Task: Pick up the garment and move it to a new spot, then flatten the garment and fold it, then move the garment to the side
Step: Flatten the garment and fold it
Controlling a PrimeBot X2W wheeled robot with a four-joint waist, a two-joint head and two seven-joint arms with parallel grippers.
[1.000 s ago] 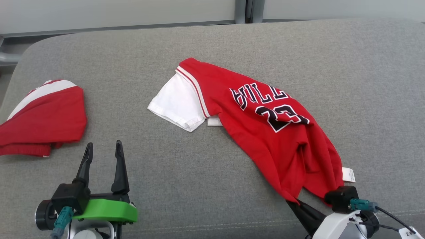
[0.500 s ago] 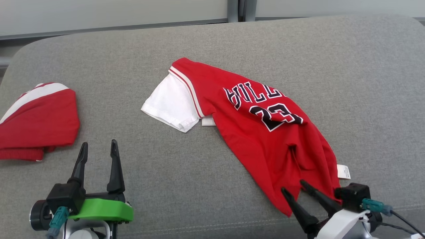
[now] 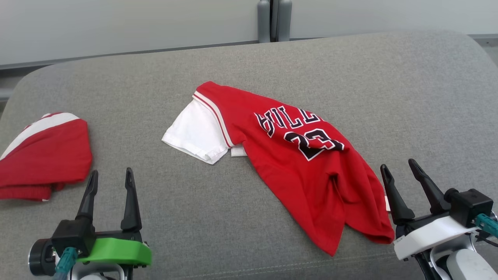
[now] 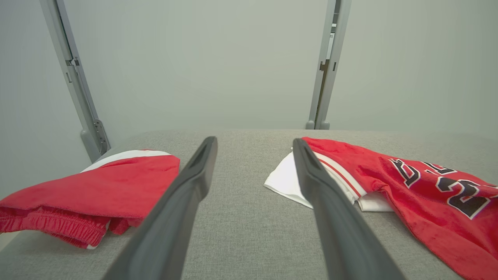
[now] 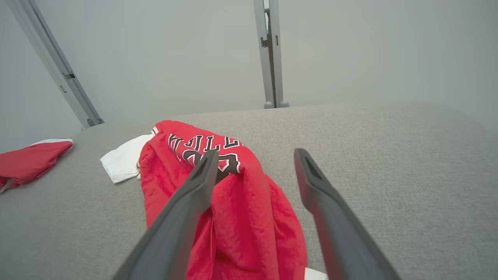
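The garment [image 3: 307, 171] is a red jersey with black lettering, the number 23 and a white sleeve. It lies crumpled on the grey cushion [image 3: 408, 97], running from the middle toward the lower right, and appears too in the left wrist view [image 4: 420, 194] and the right wrist view [image 5: 233, 210]. My right gripper [image 3: 398, 166] stands open just right of the jersey's lower hem, apart from the cloth and holding nothing. At the lower left, well clear of the jersey, my left gripper [image 3: 111, 177] is open and empty.
A second red and white cloth item [image 3: 42, 159] lies folded at the cushion's left edge, also seen in the left wrist view [image 4: 93, 190]. A grey wall with a metal post [image 3: 274, 19] stands behind the cushion. Bare cushion surrounds the jersey.
My right gripper opened and let go of the jersey's lower corner, then drew back to the right. The jersey has settled but is still crumpled. The camera shifted slightly.
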